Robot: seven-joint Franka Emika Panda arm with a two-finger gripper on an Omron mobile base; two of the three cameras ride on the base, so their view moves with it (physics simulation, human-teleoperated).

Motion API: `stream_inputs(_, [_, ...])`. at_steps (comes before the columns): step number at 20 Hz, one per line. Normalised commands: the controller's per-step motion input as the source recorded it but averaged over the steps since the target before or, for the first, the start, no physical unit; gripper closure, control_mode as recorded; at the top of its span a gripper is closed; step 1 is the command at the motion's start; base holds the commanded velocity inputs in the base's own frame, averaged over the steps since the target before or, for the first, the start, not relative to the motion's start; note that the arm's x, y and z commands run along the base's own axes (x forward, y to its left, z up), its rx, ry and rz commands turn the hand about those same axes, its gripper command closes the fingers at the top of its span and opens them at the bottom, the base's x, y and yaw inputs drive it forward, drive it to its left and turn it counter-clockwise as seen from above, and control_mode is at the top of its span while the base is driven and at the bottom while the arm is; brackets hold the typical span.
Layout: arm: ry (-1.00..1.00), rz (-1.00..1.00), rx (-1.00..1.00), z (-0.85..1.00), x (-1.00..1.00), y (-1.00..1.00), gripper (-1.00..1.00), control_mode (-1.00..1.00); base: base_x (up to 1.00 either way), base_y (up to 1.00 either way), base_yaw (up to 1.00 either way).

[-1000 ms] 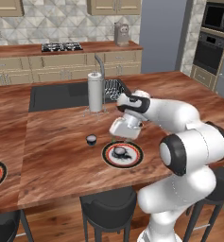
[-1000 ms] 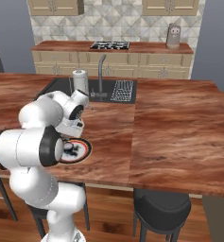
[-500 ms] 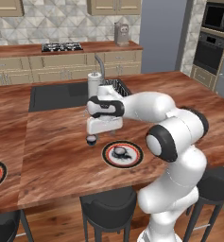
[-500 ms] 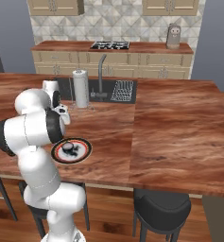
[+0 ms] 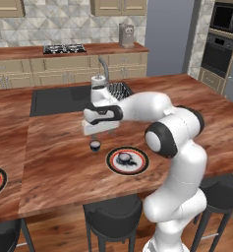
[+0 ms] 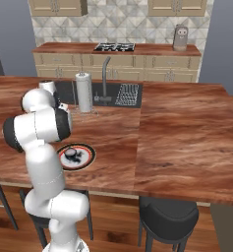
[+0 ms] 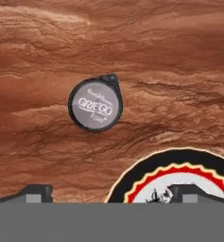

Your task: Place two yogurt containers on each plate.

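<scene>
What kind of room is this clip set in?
A rendered home kitchen, it seems: a wooden island counter with a sink and faucet, a stovetop on the back counter, and a wall oven at the right.

Wooden counter with yogurt container, plates, paper-towel roll.

I'm seeing a dark yogurt cup with a grey lettered lid, a plate showing black rim, orange-red ring, white centre, and reddish-brown veined wood counter.
</scene>
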Motion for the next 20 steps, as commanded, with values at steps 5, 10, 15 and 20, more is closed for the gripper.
stream_inputs(5, [-0.17,-0.13,0.0,-0.45,0.31,0.07,-1.0,-1.0,0.0,0.0,0.0])
stream_inputs(10, [-0.03,-0.15,0.0,-0.3,0.39,0.06,-1.0,-1.0,0.0,0.0,0.0])
stream_inputs(15, [0.0,-0.12,0.0,-0.3,0.29,0.19,-1.0,-1.0,0.0,0.0,0.0])
stream_inputs(20, [0.01,-0.09,0.0,-0.22,0.37,0.25,-1.0,-1.0,0.0,0.0,0.0])
